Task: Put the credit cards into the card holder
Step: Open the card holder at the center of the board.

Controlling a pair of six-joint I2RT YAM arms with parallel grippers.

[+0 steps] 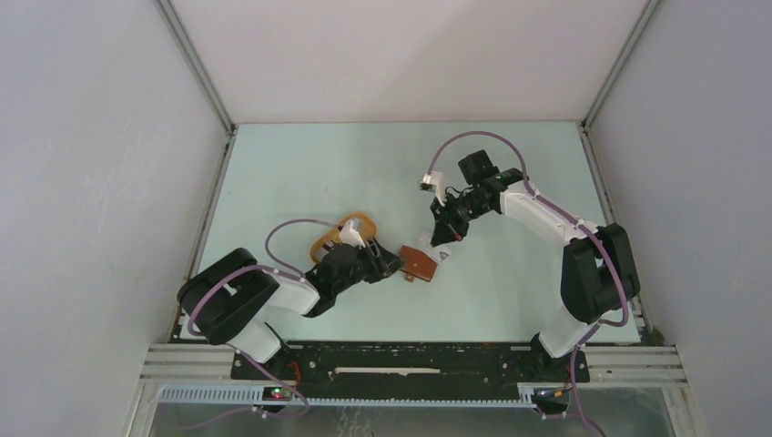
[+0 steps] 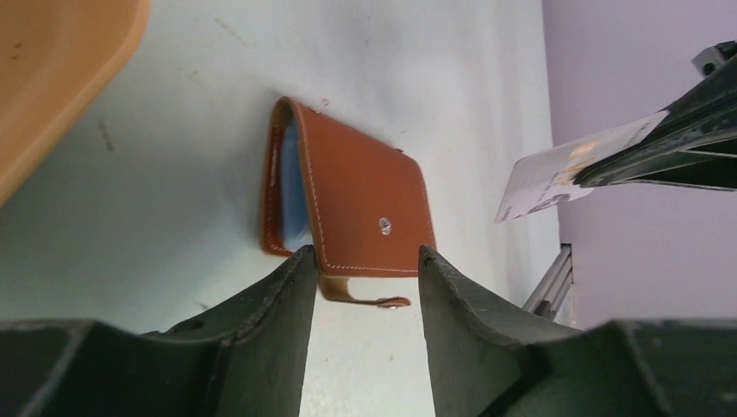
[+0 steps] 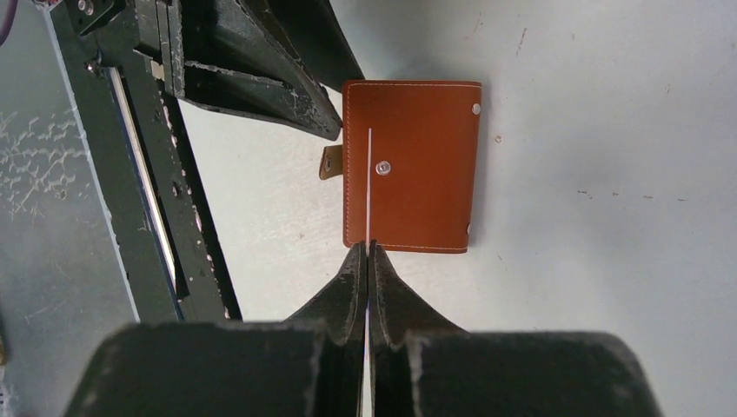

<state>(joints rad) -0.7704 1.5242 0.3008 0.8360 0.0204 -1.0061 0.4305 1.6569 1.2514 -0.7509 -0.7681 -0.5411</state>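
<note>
A card [image 2: 543,182] is clamped edge-on in the right gripper [image 3: 368,252], parallel to the long side of the holder [image 3: 417,165] lying just beyond its tips on the counter [image 3: 591,261], the strap edge straddled by the left gripper [image 2: 365,261], grip uncertain.

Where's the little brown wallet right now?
In the top view, the card holder lies mid-table, just right of the left gripper and the orange tray, near the right gripper's credit card.
</note>
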